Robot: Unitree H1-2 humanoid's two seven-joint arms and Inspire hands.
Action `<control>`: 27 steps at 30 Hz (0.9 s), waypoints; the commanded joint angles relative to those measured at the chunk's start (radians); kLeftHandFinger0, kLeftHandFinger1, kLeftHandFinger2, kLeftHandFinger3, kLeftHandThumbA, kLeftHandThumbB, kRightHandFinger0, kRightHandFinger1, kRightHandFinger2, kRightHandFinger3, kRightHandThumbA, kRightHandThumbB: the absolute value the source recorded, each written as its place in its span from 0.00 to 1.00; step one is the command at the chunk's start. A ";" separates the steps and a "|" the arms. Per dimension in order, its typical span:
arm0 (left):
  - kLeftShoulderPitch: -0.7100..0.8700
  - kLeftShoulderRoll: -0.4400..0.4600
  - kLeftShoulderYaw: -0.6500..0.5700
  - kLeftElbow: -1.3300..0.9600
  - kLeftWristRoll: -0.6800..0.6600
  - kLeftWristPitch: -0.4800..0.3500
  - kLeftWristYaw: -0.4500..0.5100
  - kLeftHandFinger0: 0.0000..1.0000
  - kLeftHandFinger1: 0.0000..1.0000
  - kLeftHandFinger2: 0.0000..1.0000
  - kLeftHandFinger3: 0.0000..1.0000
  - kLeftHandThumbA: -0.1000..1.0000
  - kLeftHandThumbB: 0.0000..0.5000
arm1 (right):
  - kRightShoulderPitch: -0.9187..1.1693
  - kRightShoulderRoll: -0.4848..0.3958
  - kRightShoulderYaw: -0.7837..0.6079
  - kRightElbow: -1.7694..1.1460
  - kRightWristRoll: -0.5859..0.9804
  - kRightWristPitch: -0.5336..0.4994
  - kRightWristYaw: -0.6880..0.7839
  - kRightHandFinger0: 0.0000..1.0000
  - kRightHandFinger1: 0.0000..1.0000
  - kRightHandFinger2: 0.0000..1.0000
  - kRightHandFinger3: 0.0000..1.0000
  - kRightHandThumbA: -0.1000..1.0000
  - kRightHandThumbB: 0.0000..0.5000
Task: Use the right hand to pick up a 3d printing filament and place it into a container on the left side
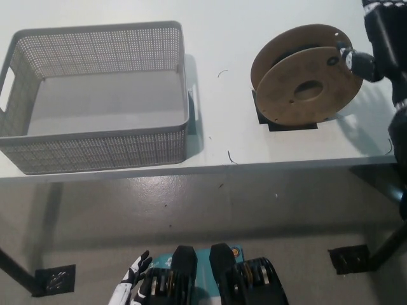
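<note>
Table (216,25), white, spanning the upper half of the head view, front edge running across the middle, grey floor (191,210) below it. Basket (95,149), grey perforated plastic with a handle slot in its left wall, on the table's left part, holding nothing, its near wall close to the table's front edge. Filament spool (305,89), brown cardboard flanges with a dark wound core between them, on edge on the table's right part, well apart from the basket, round centre hole facing the camera, tilted slightly so the rear flange shows above and left of the front one. Black square mat (262,117) under the spool, showing at its lower left and along its bottom. Right hand (375,38), black, at the picture's upper right, mostly cut off by the top and right edges; one finger with a pale band reaching against the spool's upper right rim; open or closed cannot be told, nothing seen gripped. Black bracket (54,279) on the floor at lower left, another (348,259) at lower right. Left hand (135,276), white with dark fingertips, small at the bottom left below the table, fingers spread, holding nothing. Two thin dark stray threads on the table between basket and spool.
</note>
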 commanded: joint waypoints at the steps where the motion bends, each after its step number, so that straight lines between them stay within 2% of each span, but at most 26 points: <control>1: 0.002 0.012 0.004 -0.039 -0.010 -0.043 0.005 1.00 1.00 1.00 1.00 1.00 0.54 | -0.555 -0.139 0.133 0.235 0.223 0.142 0.818 1.00 1.00 1.00 1.00 0.85 1.00; 6: -0.001 0.014 0.002 -0.043 -0.004 -0.037 0.004 1.00 1.00 1.00 1.00 1.00 0.52 | -0.660 -0.086 0.166 0.422 0.262 0.167 0.970 1.00 1.00 1.00 1.00 0.81 0.98; 7: -0.002 0.015 0.001 -0.040 -0.005 -0.039 0.002 1.00 1.00 1.00 1.00 1.00 0.52 | -0.678 -0.073 0.161 0.466 0.288 0.172 0.996 1.00 1.00 1.00 1.00 0.79 0.92; 8: -0.003 0.015 0.000 -0.039 -0.007 -0.036 -0.001 1.00 1.00 1.00 1.00 1.00 0.54 | -0.698 -0.058 0.156 0.513 0.304 0.201 1.028 1.00 1.00 1.00 1.00 0.77 0.97; 9: -0.004 0.016 0.000 -0.039 -0.007 -0.034 -0.002 1.00 1.00 1.00 1.00 1.00 0.54 | -0.704 -0.053 0.155 0.528 0.308 0.212 1.038 1.00 1.00 1.00 1.00 0.77 0.97; 12: -0.005 0.019 -0.001 -0.046 -0.007 -0.028 -0.008 1.00 1.00 1.00 1.00 1.00 0.55 | -0.746 -0.042 0.165 0.606 0.313 0.170 1.085 1.00 1.00 1.00 1.00 0.81 1.00; 16: -0.005 0.024 -0.002 -0.054 -0.015 -0.017 -0.018 1.00 1.00 1.00 1.00 1.00 0.56 | -0.789 -0.027 0.167 0.680 0.314 0.164 1.116 1.00 1.00 1.00 1.00 0.79 1.00; 22: -0.011 0.030 -0.005 -0.055 -0.016 -0.012 -0.026 1.00 1.00 1.00 1.00 1.00 0.60 | -0.853 -0.021 0.186 0.811 0.277 0.092 1.129 1.00 1.00 1.00 1.00 0.81 1.00; 27: -0.017 0.036 -0.007 -0.061 -0.027 -0.003 -0.039 1.00 1.00 1.00 1.00 1.00 0.62 | -0.908 -0.007 0.198 0.958 0.241 0.072 1.117 1.00 1.00 1.00 1.00 0.73 1.00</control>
